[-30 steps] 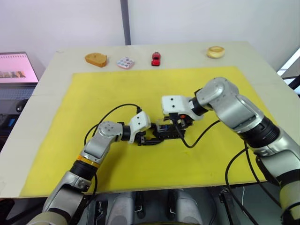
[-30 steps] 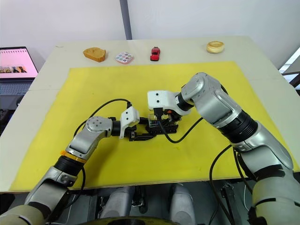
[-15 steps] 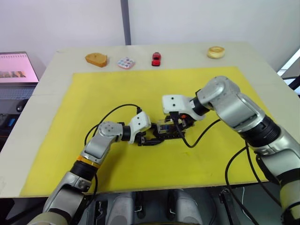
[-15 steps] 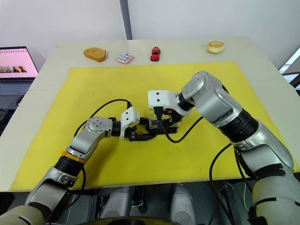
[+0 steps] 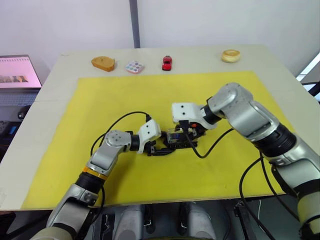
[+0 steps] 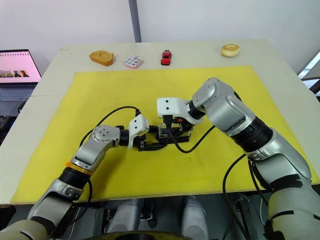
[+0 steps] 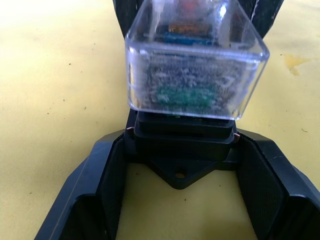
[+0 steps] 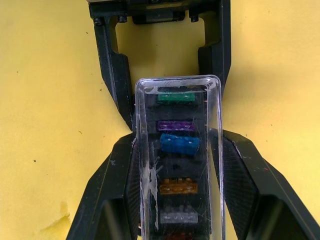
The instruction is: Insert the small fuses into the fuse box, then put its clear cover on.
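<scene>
Fuses are seated: through the clear cover (image 8: 178, 165) I read green (image 8: 175, 97), purple (image 8: 176, 125), blue (image 8: 179, 143), orange-tan (image 8: 178, 186) and grey (image 8: 178, 217) fuses in the slots, with a red one just showing at the near end. So the insertion part looks done to me and this is the capping step.

Both grippers meet at the centre of the yellow mat (image 5: 125, 95), the left gripper (image 5: 161, 149) coming in from 9 o'clock, the right gripper (image 6: 176, 135) from 3 o'clock.

Left fingers (image 7: 107, 170) are clamped on one end of the black fuse box (image 7: 185, 132); I judge this grip is there to pin the base so it cannot skate while the lid is pressed.

Right fingers (image 8: 117, 180) are closed against the long sides of the cover, holding it square over the box.

The left wrist view shows the cover riding above the black base with a step of base exposed beneath, so I take it as not fully seated.

Off-task, along the table's far edge at 12 o'clock: red toy car (image 5: 166, 62) and dotted palette (image 5: 134, 66), well apart from the work.
</scene>
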Available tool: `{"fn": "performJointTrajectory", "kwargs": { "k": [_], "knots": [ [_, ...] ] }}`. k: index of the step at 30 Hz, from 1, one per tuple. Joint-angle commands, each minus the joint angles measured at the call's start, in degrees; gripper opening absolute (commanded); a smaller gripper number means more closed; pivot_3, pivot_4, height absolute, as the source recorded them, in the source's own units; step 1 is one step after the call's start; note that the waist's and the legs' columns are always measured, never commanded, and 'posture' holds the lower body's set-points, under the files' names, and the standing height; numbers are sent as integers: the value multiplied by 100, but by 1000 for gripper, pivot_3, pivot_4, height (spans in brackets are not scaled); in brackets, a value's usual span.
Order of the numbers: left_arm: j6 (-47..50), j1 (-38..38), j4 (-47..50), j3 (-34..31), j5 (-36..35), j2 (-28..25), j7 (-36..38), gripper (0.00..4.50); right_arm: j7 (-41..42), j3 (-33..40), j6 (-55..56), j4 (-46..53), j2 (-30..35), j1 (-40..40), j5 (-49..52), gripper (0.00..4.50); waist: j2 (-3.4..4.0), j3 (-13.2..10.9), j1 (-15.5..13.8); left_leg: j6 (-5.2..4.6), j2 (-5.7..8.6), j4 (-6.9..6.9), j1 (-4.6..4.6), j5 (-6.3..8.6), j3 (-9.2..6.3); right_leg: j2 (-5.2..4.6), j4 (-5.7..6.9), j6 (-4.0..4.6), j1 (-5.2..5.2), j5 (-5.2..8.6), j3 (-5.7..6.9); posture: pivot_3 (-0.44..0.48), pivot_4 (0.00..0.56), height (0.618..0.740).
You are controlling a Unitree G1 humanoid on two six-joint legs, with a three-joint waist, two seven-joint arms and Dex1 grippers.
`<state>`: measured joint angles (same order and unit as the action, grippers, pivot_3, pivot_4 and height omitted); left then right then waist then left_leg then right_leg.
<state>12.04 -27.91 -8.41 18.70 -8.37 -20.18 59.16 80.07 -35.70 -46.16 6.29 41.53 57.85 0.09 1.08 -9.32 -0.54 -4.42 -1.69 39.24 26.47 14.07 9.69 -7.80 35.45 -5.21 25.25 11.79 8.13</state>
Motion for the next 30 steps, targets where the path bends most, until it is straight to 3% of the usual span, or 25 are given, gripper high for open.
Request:
{"fn": "performJointTrajectory", "kwargs": {
  "k": [1, 30],
  "knots": [
    [125, 184, -126, 172, 114, -3, 18, 2571, -55, 18, 14, 36, -47, -11, -38, 1648, 0, 0, 1, 0, 0, 0, 0, 0, 0, 0, 0, 0, 0, 0, 0, 0, 150, 740],
    [167, 301, -49, 103, 81, 101, -135, 2571, -158, -260, -318, 53, -216, -362, -208, 1648, -31, 91, 14, 7, -4, -8, -4, 5, -4, -6, -11, 3, -2, 2, 1, 0, 150, 740]
  ]
}}
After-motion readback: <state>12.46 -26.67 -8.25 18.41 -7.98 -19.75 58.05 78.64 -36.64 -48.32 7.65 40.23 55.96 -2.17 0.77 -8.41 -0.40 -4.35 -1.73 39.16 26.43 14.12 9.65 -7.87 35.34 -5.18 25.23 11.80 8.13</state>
